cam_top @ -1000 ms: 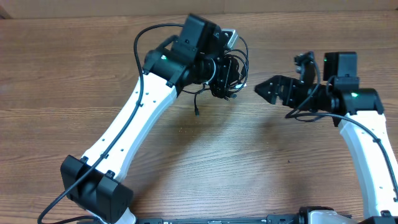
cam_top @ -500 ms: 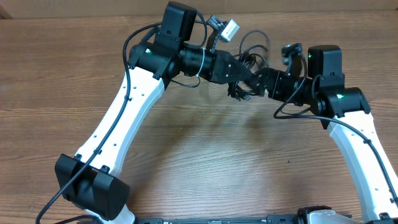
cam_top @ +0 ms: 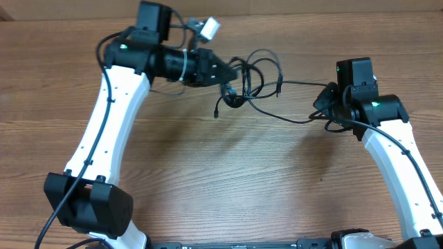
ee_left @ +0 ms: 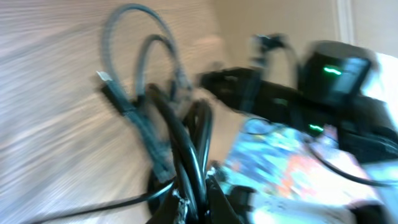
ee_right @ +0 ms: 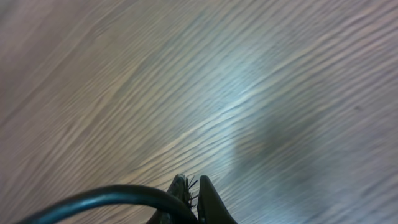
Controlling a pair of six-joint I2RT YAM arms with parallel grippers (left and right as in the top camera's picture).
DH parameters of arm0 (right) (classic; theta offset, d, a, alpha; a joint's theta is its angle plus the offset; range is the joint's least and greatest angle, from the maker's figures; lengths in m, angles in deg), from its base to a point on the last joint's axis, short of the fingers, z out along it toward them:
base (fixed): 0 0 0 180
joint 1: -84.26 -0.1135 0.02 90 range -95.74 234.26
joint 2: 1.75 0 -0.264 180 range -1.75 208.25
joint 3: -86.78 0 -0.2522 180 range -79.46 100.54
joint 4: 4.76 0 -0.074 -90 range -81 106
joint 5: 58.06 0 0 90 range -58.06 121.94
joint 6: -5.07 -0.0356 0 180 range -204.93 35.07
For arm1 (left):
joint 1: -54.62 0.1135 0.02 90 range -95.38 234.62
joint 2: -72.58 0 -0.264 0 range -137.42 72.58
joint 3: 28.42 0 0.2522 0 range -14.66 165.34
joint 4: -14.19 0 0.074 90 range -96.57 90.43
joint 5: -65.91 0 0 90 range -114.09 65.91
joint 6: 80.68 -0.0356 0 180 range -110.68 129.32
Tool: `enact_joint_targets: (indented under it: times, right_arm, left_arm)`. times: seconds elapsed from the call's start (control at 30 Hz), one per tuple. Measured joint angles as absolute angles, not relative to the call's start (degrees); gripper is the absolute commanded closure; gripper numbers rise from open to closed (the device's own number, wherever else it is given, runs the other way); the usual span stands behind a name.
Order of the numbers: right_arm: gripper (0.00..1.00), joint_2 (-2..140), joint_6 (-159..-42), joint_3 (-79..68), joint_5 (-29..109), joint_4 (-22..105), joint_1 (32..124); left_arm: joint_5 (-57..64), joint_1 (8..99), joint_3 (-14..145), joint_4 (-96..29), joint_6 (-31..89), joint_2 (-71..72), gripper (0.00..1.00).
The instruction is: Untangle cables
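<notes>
Two arms: left gripper [cam_top: 223, 71], right gripper [cam_top: 320, 104] pinch cables [cam_top: 232, 97].

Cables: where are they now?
Overhead, top centre: the cables bunch at the left end effector, with strands stretched rightward to the right end effector.

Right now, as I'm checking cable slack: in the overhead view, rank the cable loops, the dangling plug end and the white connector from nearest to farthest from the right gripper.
1. cable loops, mid-table, left of the right gripper.
2. dangling plug end, lower left of the loops.
3. white connector, farthest left, up top.
</notes>
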State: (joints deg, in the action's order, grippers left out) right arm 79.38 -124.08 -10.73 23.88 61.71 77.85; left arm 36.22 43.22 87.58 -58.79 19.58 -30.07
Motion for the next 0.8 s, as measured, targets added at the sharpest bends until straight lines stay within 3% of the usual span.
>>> enact_joint_targets:
  times: [0.4,0.6,0.8]
  right_arm:
    - [0.93,79.38,-124.32,-10.73,16.23,65.19,77.06]
    - [0.51,79.38,-122.20,-10.73,18.94,60.66,77.59]
    - [0.23,79.42,-108.72,-10.73,42.64,52.18,78.22]
  left_arm:
    - [9.67,47.20,87.58,-65.90,19.93,-30.07,0.96]
    - [13.54,47.75,87.58,-65.15,19.62,-30.07,0.96]
    - [23.50,45.58,87.58,-62.12,17.57,-30.07,0.96]
